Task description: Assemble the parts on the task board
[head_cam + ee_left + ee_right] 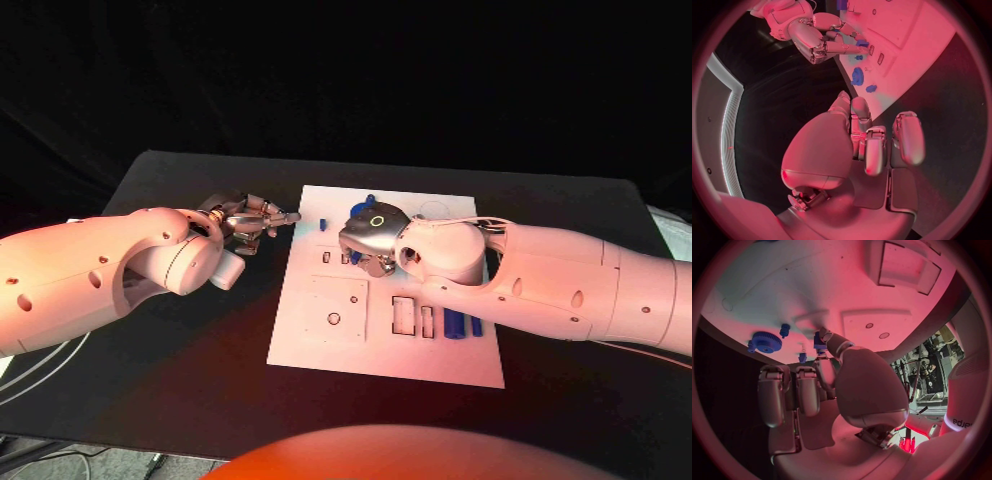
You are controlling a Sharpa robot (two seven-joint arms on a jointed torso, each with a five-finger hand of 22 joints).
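**Right hand works a small blue part at the board's upper slots**

The white board [387, 345] lies in the middle of the black table [173, 370]. On it, a small blue piece [819, 341] sits pinched at the tips of the right hand [375, 240], over the small slots in the board's upper half; whether it is already seated there cannot be told. Near that edge lie a blue gear [766, 342] and a blue peg [784, 330], loose on the board, and a group of long blue bars [459, 323] rests beside the rectangular cut-outs lower down.

The step in hand looks like setting this piece into its slot. The next move probably calls for a straight, gentle press.

The left hand [248, 220] hovers just off the board's left edge, fingers curled in, holding nothing.
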